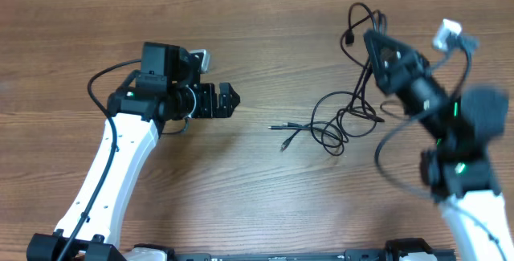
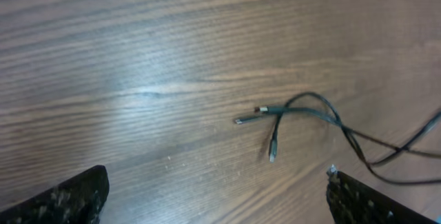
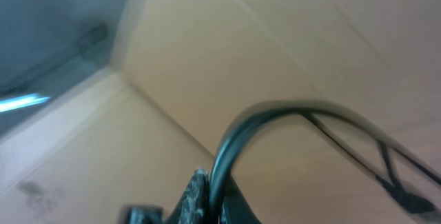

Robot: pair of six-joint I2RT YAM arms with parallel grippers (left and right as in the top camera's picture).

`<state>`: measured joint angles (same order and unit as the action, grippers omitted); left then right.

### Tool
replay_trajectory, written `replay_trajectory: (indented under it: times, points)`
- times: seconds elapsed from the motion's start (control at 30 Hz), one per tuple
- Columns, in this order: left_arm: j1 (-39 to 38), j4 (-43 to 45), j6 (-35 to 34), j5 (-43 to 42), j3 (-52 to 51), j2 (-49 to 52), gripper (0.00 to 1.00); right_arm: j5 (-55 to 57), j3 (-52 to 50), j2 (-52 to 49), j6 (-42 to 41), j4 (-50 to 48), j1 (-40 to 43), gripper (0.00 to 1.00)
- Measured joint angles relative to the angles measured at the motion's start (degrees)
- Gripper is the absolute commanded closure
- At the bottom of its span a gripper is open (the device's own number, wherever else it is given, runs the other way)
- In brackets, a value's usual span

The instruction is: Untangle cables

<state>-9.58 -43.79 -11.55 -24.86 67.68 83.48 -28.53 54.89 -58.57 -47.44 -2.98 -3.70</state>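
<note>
Separation looks in hand: cables (image 1: 344, 115) lie tangled on the counter (image 1: 241, 36), at three o'clock from the wide-open left tool (image 1: 234, 100). The right tool (image 1: 374, 42), at one o'clock of the tangle, seems clamped on a strand. The next move calls for the right tool letting go of the strand.

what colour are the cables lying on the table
The cables are black, paler at the plug tips. The left wrist view shows this best.
</note>
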Motion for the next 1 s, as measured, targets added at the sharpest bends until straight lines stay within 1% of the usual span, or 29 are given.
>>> replay_trajectory:
  times: [0.03,0.07,0.17,0.2,0.23,0.27,0.3,0.33,0.4,0.47,0.5,0.53,0.57,0.63,0.67,0.8,1.0]
  points:
    - [-0.42,-0.09,0.20,-0.02,0.00,0.00,0.00,0.00,3.13,-1.79,0.79,3.23,0.11,0.96]
    - [-0.92,-0.07,0.48,0.00,0.02,0.00,0.00,-0.28,9.94,-5.05,2.91,13.53,0.33,0.96]
    - [-2.21,-0.13,1.22,0.00,0.02,0.00,0.00,-0.24,26.40,-13.75,9.55,32.81,0.39,0.96]
    - [-2.58,-0.09,1.27,0.02,0.02,0.00,0.00,-0.15,32.85,-17.42,12.68,40.96,0.35,0.96]
    - [-2.82,0.00,1.29,-0.02,0.02,0.00,0.00,-0.37,35.54,-18.88,13.70,43.28,0.33,0.96]
    - [-2.84,0.22,1.29,-0.02,0.04,0.00,0.00,-0.55,41.13,-22.18,16.22,49.64,0.35,0.96]
    - [-2.93,0.22,1.29,0.00,0.04,0.00,0.00,-0.61,43.89,-23.96,17.66,52.46,0.33,0.96]
    - [-2.95,0.31,1.29,0.00,0.07,0.00,0.00,-0.70,48.70,-27.19,20.72,57.72,0.35,0.96]
    - [-2.95,0.28,1.29,0.00,0.07,0.00,0.00,-0.87,53.55,-31.23,24.70,63.39,0.33,0.96]
    - [-2.95,0.24,1.29,0.00,0.07,0.00,0.00,-0.66,55.06,-33.90,27.80,67.12,0.33,0.95]
    - [-2.95,0.24,1.29,-0.02,0.07,0.00,0.00,-0.17,55.36,-35.15,28.94,68.98,0.33,0.91]
    - [-2.95,0.22,1.29,0.00,0.07,0.00,0.00,0.61,55.39,-36.39,29.86,70.51,0.33,0.65]
    - [-2.95,0.17,1.29,0.00,0.07,0.00,0.00,1.84,55.39,-37.75,30.80,72.32,0.33,0.36]
    - [-2.95,0.17,1.29,0.00,0.07,0.00,0.00,4.68,55.45,-40.37,31.78,75.65,0.35,0.03]
    - [-2.95,0.17,1.31,0.00,0.07,0.00,0.00,5.75,55.45,-41.33,32.04,76.94,0.33,0.00]
    - [-2.95,0.15,1.29,0.00,0.07,0.00,0.00,10.25,55.43,-45.68,33.42,84.91,0.33,0.00]
    - [-2.95,-0.09,1.31,0.00,0.07,0.00,0.00,15.52,55.47,-46.23,33.97,92.28,0.33,0.00]
